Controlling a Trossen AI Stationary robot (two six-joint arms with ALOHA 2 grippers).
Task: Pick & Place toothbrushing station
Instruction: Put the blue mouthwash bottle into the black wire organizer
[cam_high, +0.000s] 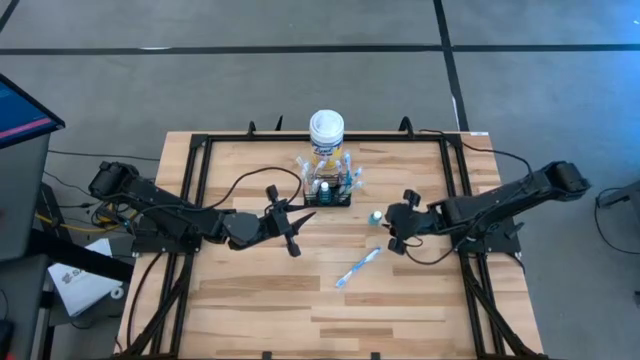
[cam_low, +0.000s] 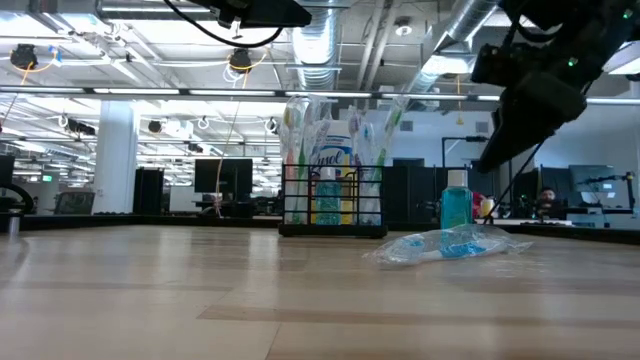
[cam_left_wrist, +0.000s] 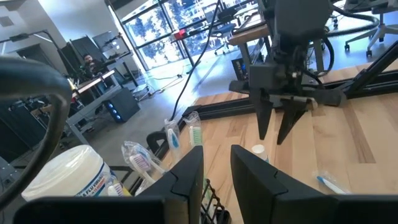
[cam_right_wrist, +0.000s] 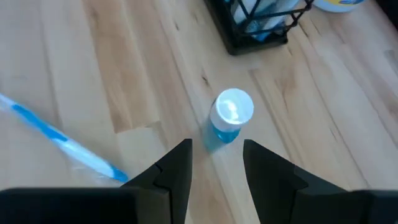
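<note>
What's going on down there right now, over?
Left tool open, beside the black caddy. Right tool open, above the small blue bottle. Wrapped toothbrush loose on table. Nothing gripped.

Pale, satin-smooth plank wood table (cam_high: 250, 300) with a matt black metal frame. The small black wire-mesh metal caddy (cam_high: 329, 193) looks matt, crinkly clear plastic wrapping the toothbrushes inside. Behind it, the yellow canister (cam_high: 327, 135) wears a smooth white plastic lid. The little blue translucent plastic bottle (cam_right_wrist: 227, 118) shines, glossy white cap. The blue-and-white wrapped toothbrush (cam_high: 357, 268) glints.
</note>
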